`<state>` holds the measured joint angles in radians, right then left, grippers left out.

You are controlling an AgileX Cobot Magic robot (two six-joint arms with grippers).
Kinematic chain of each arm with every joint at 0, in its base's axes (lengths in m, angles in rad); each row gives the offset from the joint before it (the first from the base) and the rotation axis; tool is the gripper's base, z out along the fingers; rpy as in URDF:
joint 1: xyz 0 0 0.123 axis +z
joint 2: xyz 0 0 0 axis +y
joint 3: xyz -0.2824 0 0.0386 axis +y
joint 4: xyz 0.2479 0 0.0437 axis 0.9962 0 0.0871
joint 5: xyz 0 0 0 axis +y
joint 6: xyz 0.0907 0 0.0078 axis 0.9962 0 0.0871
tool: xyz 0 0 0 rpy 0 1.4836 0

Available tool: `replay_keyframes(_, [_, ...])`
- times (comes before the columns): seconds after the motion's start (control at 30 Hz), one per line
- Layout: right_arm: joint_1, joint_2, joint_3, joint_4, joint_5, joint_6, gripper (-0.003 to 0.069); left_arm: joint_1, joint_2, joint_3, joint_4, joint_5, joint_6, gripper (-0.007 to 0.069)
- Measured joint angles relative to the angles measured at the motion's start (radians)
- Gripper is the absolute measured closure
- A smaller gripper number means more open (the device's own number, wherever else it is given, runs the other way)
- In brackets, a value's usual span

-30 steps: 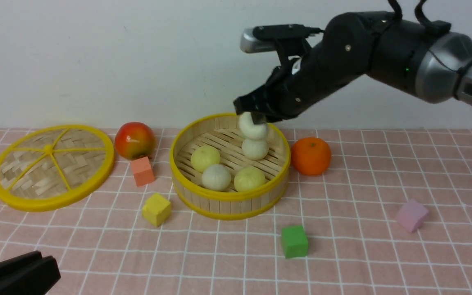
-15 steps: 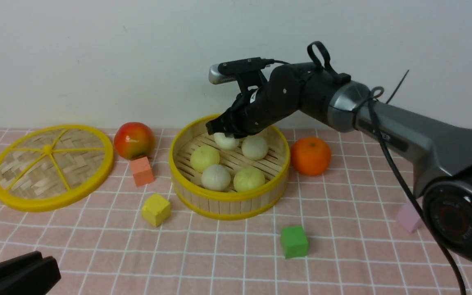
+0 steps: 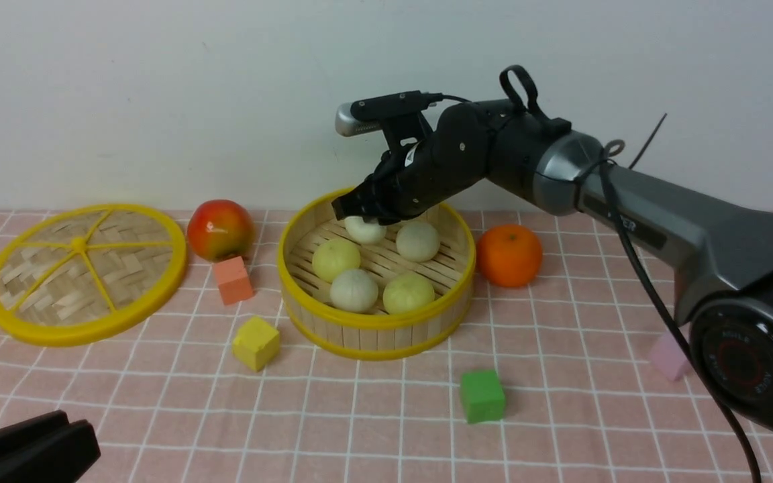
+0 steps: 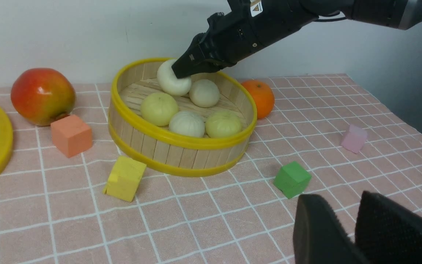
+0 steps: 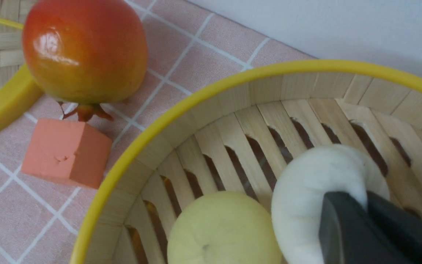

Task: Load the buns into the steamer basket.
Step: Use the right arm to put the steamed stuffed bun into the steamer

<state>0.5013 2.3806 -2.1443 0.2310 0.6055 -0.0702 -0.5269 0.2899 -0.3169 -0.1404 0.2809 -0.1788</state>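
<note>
Left gripper sits nearest the camera, high over the pink checked cloth, its two black pads a narrow gap apart with nothing between them, and a green cube and yellow cube lie beyond it. Farther on, the steamer basket holds four buns on its slats, and at its far side the right gripper is nipped nearly closed on a fifth, off-white bun, with a pale yellow bun just beside those fingertips. An orange-and-white sticker on the right arm is too small to read, and an orange and pomegranate flank the basket.
</note>
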Motion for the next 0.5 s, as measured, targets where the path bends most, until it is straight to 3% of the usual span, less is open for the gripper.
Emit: replay_keyframes(0.5, [0.0,0.003,-0.001,-0.033,0.086,0.0,0.062,0.0,0.0,0.0,-0.001,0.0,0.0,0.0427])
